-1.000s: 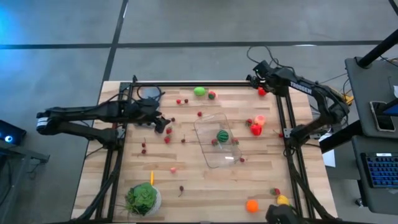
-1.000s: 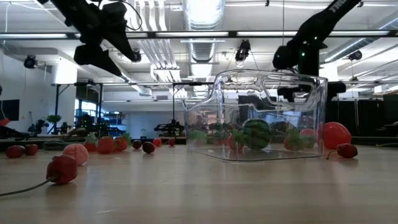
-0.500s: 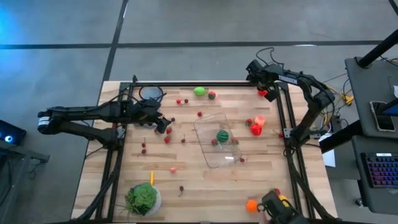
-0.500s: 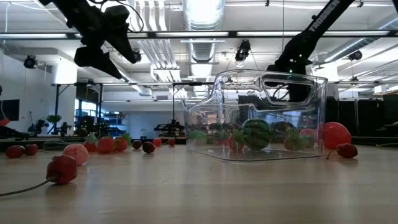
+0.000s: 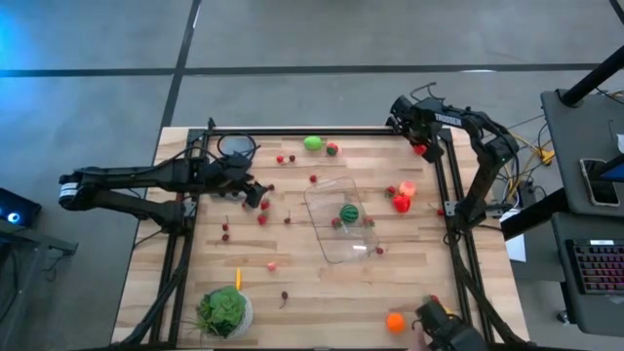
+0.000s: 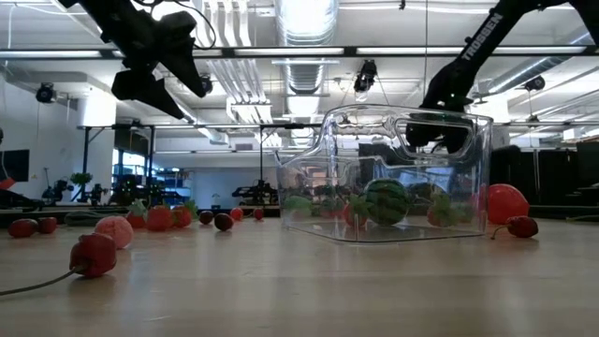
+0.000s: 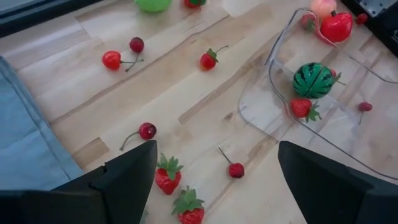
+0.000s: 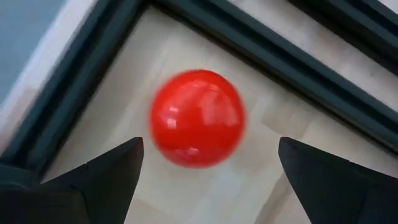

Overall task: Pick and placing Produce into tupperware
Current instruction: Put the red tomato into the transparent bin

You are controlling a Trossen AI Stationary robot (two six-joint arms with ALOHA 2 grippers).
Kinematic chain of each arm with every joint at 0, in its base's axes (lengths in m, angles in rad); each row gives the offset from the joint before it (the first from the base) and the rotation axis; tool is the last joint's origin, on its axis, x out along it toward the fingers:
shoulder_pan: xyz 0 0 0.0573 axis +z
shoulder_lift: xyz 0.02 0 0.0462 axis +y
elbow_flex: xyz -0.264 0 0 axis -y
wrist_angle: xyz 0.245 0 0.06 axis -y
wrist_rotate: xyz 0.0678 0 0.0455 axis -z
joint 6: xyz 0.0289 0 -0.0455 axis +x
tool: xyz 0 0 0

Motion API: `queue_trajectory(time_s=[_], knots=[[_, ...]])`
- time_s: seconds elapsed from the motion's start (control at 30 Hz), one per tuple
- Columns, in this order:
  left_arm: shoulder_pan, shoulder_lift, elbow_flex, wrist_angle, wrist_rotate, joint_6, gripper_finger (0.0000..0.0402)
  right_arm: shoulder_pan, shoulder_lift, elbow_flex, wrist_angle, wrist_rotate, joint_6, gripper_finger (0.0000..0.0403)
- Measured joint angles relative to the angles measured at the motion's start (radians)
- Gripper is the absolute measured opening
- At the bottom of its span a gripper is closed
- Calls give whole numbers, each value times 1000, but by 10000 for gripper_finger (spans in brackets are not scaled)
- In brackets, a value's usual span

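Observation:
The clear tupperware (image 5: 341,220) stands mid-table on its base, with a striped green melon (image 5: 348,213) and a few strawberries inside. Red berries lie scattered on the wood to its left. A red round fruit (image 8: 196,118) rests on the table in the far right corner, inside the black frame. My right gripper (image 8: 208,152) hangs open just above this fruit (image 5: 420,149), pointing steeply down with a finger on either side and touching nothing. My left gripper (image 7: 214,163) waits open above two strawberries (image 7: 166,177) on the table's left side (image 5: 255,190).
Black frame rails (image 5: 444,185) run along the table's edges and hem in the far right corner. A leafy green head in a white bowl (image 5: 224,312) sits near left, and a grey cloth (image 7: 25,143) lies at the left. A red fruit (image 5: 402,202) and an orange one (image 5: 394,322) lie on the right.
My right gripper has sunk toward the red round fruit in the far right corner, and its wrist has rolled on the way down. The fruit and the tupperware have stayed where they were.

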Motion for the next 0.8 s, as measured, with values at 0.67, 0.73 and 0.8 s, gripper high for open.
queue_trajectory(time_s=[0.67,0.73,0.8], knots=[[0,2,0,0,-23,4,319,-35,0,-27,-1,28,4,315],[0,2,0,-1,-23,4,319,-35,0,-29,-2,28,17,298],[0,2,0,-1,-23,4,319,-35,0,-31,-6,28,25,282]])
